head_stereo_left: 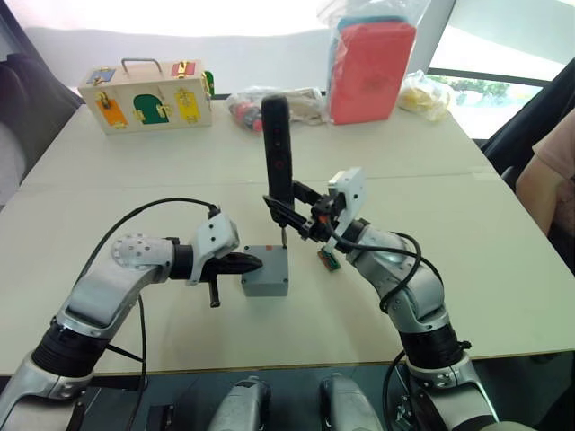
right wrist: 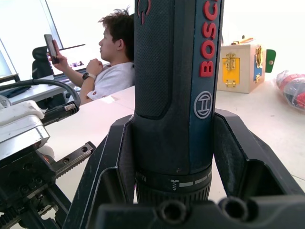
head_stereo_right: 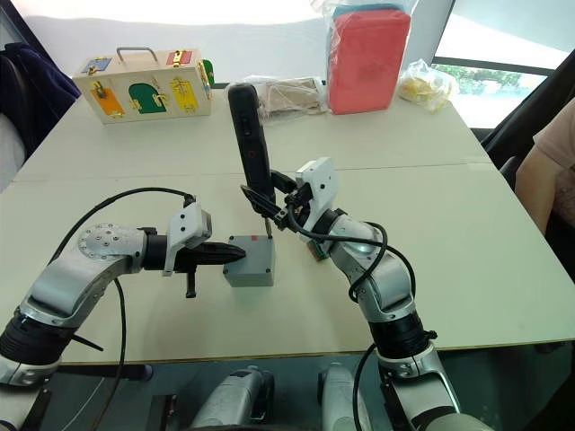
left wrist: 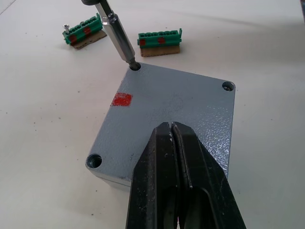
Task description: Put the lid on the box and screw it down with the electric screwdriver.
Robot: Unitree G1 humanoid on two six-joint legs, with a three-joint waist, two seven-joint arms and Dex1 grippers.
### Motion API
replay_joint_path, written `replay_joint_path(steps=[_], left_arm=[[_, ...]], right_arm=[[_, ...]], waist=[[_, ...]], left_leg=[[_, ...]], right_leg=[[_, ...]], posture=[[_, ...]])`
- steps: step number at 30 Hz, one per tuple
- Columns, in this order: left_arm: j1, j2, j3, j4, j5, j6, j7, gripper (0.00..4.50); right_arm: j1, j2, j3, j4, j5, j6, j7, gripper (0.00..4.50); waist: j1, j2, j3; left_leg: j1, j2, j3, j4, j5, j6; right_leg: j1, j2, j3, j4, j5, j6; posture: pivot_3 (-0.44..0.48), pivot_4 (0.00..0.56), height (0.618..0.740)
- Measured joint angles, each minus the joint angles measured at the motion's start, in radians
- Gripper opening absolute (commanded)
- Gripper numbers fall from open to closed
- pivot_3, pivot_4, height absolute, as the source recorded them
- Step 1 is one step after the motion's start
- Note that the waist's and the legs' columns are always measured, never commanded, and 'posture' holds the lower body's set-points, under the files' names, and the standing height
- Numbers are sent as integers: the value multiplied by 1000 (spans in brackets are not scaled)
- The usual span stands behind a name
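Note:
The grey lid [left wrist: 176, 105], with a small red mark [left wrist: 121, 99], sits on the grey box [head_stereo_left: 266, 285] near the table's front middle. My left gripper [head_stereo_left: 250, 263] is shut, its tips [left wrist: 171, 126] resting on the lid's top from the left side. My right gripper [head_stereo_left: 289, 208] is shut on the black electric screwdriver [head_stereo_left: 277, 148], which stands nearly upright. In the right wrist view its fingers [right wrist: 233, 152] clamp the tool's body [right wrist: 176, 86]. The metal bit [left wrist: 116, 36] sits in the lid's far corner screw hole.
Two green terminal blocks [left wrist: 159, 42] lie just to the right of the box. At the back stand a wooden case with coloured doors [head_stereo_left: 148, 94], a red pouch in a bag [head_stereo_left: 370, 67] and other bags [head_stereo_left: 269, 103]. A person's arm [head_stereo_left: 552, 180] shows at the right edge.

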Motion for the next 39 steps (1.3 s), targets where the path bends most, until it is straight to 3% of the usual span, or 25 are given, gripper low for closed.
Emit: replay_joint_path(steps=[16, 39], left_arm=[[40, 7, -5, 11, 17, -39, -17, 0], [57, -13, -15, 62, 43, -123, -35, 0]], right_arm=[[122, -9, 6, -113, -31, 25, -40, 1808], [100, -19, 24, -64, -43, 30, -12, 1808]], waist=[[1, 1, -18], [1, 3, -30]], left_leg=[[19, 0, -1, -10, -3, 5], [35, 1, -1, -20, -4, 6]], right_leg=[[17, 0, 0, -6, -1, 0], [29, -1, 0, -18, -2, 0]], posture=[[0, 150, 740], [0, 150, 740]])
